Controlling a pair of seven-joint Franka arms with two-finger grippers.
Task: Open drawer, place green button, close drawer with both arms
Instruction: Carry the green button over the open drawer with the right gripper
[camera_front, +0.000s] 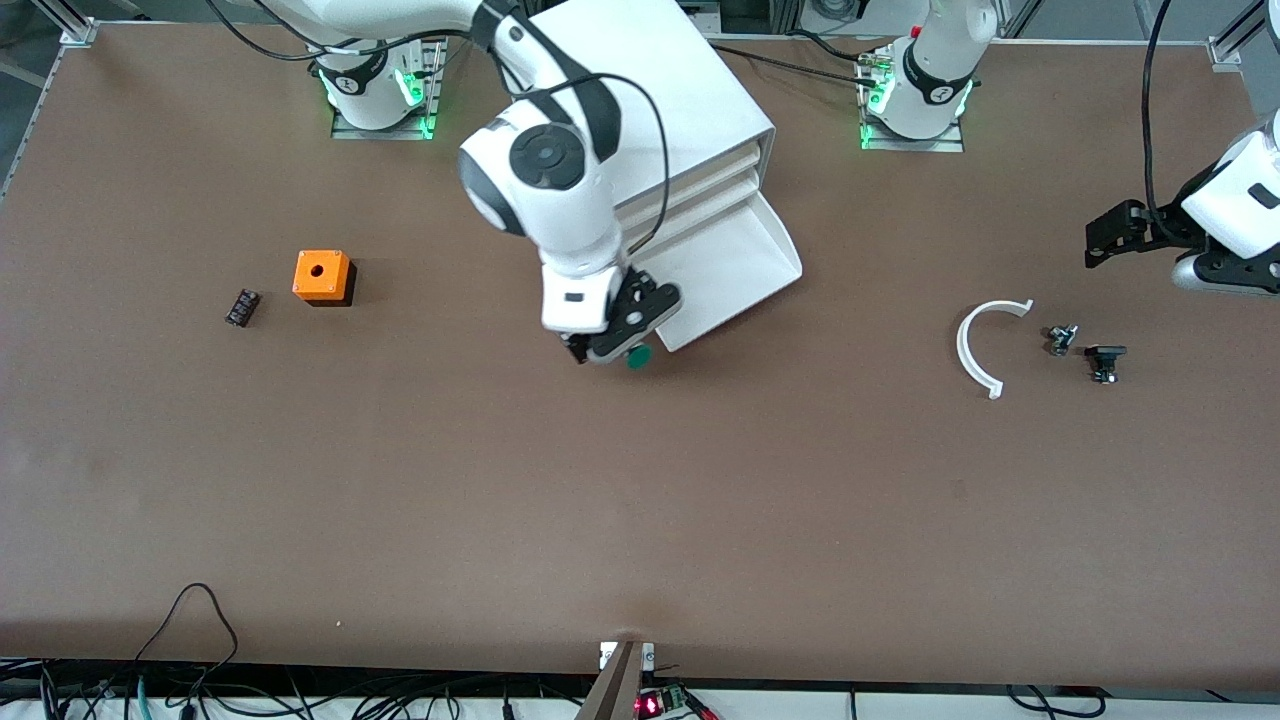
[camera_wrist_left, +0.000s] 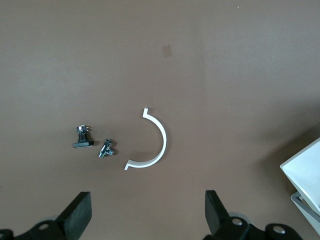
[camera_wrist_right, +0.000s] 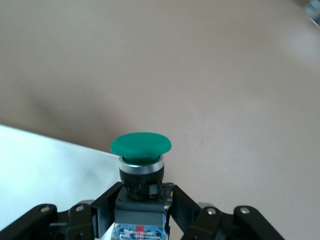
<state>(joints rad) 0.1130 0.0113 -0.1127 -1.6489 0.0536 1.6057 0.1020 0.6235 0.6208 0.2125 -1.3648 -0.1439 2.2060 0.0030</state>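
The bottom drawer (camera_front: 735, 265) of the white cabinet (camera_front: 690, 110) stands pulled open, and its tray looks empty. My right gripper (camera_front: 620, 345) is shut on the button (camera_front: 638, 357) and holds it at the corner of the drawer's front lip. In the right wrist view the fingers (camera_wrist_right: 182, 202) clamp the black body, and the green cap (camera_wrist_right: 141, 145) sits over the line between the white drawer (camera_wrist_right: 45, 170) and the table. My left gripper (camera_front: 1105, 235) waits open and empty in the air at the left arm's end of the table; its fingers (camera_wrist_left: 80, 207) stand wide apart.
An orange cube (camera_front: 322, 276) and a small flat black block (camera_front: 242, 307) lie toward the right arm's end. A white curved strip (camera_front: 980, 345), a small metal part (camera_front: 1061, 338) and a black part (camera_front: 1104, 360) lie below the left gripper.
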